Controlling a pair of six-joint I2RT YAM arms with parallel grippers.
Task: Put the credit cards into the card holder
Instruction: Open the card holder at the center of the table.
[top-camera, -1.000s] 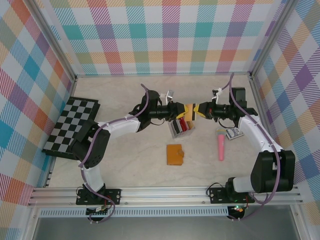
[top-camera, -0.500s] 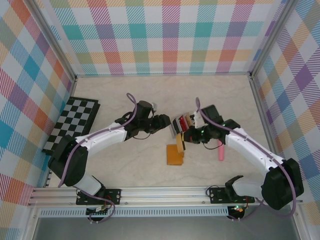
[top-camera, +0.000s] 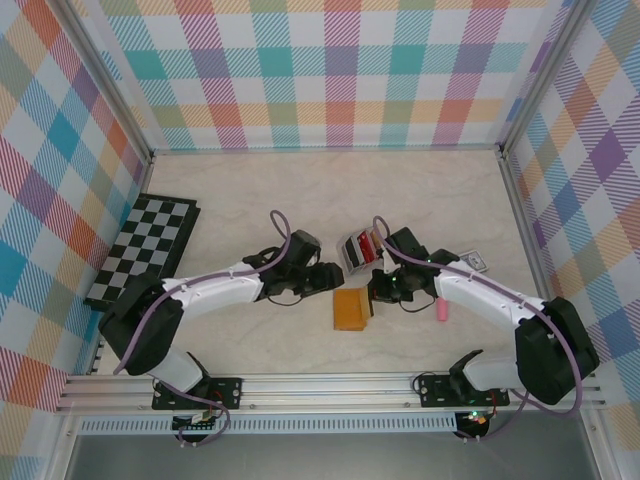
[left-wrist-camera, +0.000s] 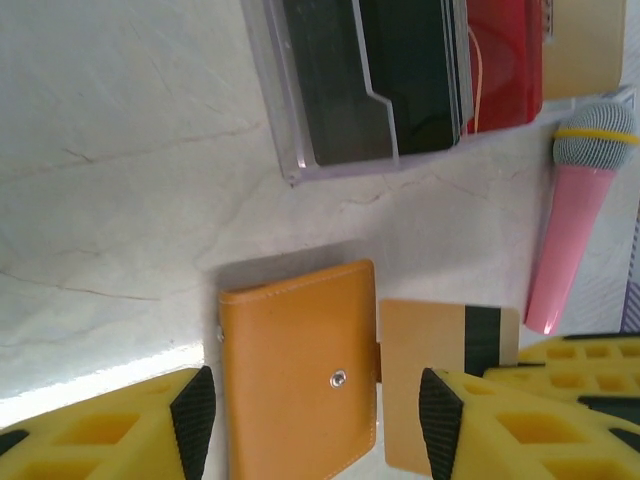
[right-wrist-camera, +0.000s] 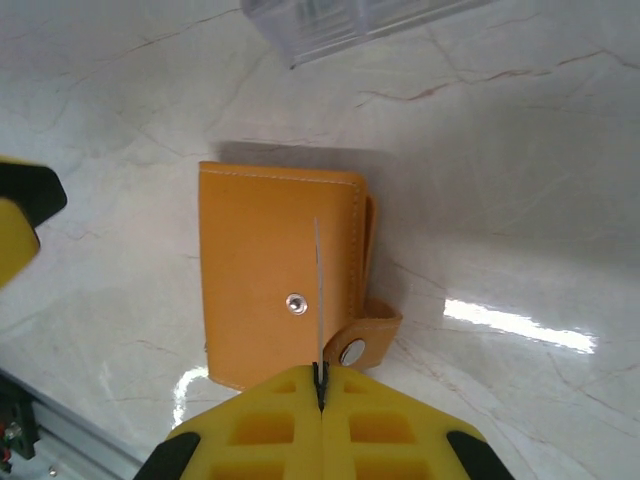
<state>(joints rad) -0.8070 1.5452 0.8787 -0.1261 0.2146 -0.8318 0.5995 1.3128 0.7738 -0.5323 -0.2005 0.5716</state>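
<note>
Tan credit card (left-wrist-camera: 430, 370) pinched in right hand (right-wrist-camera: 320, 385) over card holder (right-wrist-camera: 265, 280); left hand (left-wrist-camera: 317, 410) apart.

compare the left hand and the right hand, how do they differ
The left hand is open; the right hand is shut. The left hand holds nothing; the right hand pinches a tan card. Both have yellow fingers, and both are close to the orange wallet.

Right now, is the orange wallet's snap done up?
No, the card holder lies folded, but its snap tab hangs loose beside the stud on its front.
</note>
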